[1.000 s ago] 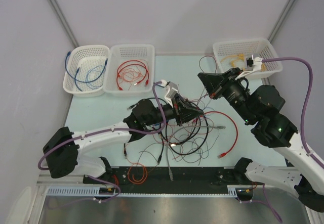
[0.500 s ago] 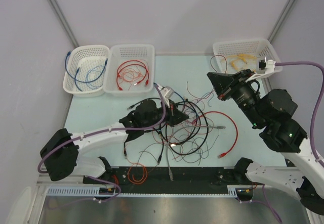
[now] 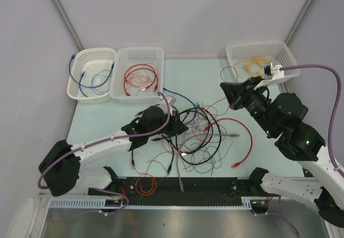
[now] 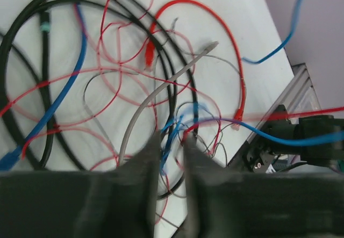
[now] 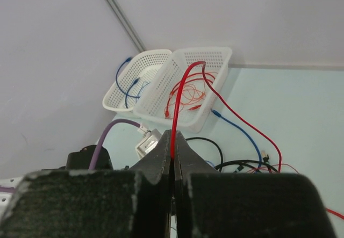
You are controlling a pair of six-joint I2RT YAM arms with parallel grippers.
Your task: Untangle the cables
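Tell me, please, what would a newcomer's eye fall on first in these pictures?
First, the jumble of cables, black, red and blue, in the middle of the table. Next, the right claw, up off the table and shut on a thin red wire. The left claw is held above the jumble, its jaws a little apart.

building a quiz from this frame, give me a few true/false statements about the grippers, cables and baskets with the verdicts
1. The right gripper is shut on a thin red cable. True.
2. The far-left basket holds red cables. False: it holds blue cables.
3. The left gripper is over the tangle of cables, fingers apart. True.
4. The tangle lies in a basket. False: it lies on the table.
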